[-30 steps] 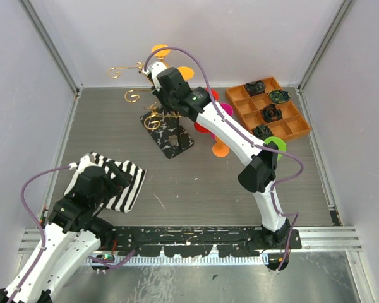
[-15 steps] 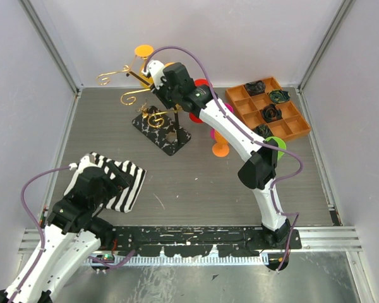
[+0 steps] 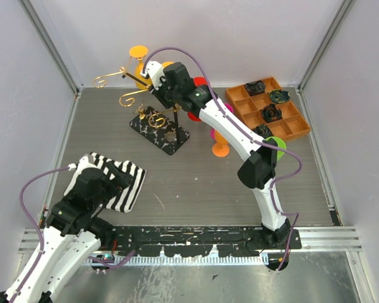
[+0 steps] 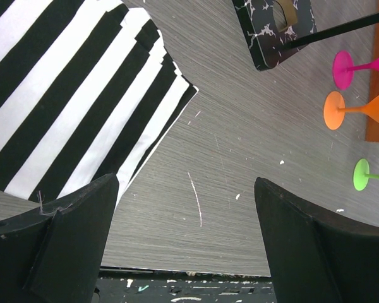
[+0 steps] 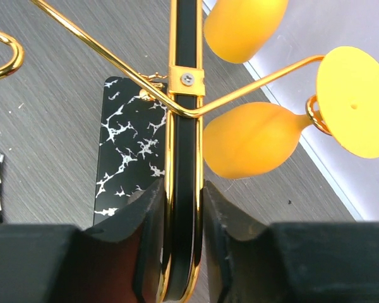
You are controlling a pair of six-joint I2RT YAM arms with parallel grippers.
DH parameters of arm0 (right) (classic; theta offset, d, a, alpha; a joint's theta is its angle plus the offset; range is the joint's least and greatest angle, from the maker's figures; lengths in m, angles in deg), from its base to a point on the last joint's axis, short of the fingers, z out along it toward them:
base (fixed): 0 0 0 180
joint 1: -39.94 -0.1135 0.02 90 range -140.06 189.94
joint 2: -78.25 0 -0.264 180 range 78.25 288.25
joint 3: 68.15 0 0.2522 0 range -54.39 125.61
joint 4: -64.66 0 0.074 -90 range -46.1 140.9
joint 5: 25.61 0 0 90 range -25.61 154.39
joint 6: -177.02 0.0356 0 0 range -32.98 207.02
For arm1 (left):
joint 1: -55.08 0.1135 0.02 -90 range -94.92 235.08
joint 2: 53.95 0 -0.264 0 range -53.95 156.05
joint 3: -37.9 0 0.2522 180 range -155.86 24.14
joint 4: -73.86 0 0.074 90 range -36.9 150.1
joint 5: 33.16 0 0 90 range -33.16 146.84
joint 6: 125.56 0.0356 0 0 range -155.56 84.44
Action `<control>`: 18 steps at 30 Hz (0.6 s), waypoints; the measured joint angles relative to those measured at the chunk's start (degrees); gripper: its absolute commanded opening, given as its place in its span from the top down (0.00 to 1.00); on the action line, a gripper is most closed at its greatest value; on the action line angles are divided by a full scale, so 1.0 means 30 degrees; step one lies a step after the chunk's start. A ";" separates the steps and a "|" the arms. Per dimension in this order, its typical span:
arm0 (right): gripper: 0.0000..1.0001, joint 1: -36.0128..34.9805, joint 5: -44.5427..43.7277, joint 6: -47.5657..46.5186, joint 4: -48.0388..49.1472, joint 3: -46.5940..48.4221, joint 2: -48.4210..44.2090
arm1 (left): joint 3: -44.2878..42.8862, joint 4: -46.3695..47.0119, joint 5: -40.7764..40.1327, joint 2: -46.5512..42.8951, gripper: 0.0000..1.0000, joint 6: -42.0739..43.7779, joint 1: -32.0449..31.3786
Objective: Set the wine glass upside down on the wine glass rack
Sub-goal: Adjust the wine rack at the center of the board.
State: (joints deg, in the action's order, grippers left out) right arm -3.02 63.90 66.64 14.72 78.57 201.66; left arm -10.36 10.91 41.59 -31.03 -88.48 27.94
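While left gripper (image 4: pixel 186 208) gapes, right gripper (image 5: pixel 182 205) clamps rack (image 5: pixel 185 136)

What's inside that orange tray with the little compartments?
Dark crumpled bundles fill four compartments of the orange tray; others look empty. A green glass hides its near corner.

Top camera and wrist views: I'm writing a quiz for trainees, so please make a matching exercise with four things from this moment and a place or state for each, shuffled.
Things
1. rack
2. striped cloth
3. orange tray
4. left gripper

Places or states
A. open, hovering over the table by the cloth's edge
B. at the far right of the table
C. post clamped in the right gripper
D. lying at the near left of the table

Pairs: 1-C, 2-D, 3-B, 4-A
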 measured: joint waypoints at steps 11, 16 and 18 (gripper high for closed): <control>0.40 -0.0146 0.1042 0.1290 0.0736 -0.0510 -0.0291 | 0.0000 -0.0430 -0.0007 -0.0270 0.03 -0.0007 0.0000; 0.34 -0.0277 0.0707 0.2033 0.1064 -0.0831 -0.1494 | -0.0044 -0.0430 -0.0087 -0.0073 0.01 0.0131 0.0000; 0.31 -0.0335 0.0197 0.2368 0.1180 -0.1355 -0.2535 | -0.0291 -0.0452 -0.0146 0.0357 0.02 0.0313 0.0000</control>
State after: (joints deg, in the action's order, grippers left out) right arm -4.02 64.49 73.74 18.26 74.51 194.06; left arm -11.23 9.55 41.16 -29.96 -87.54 27.94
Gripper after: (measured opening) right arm 0.655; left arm 0.986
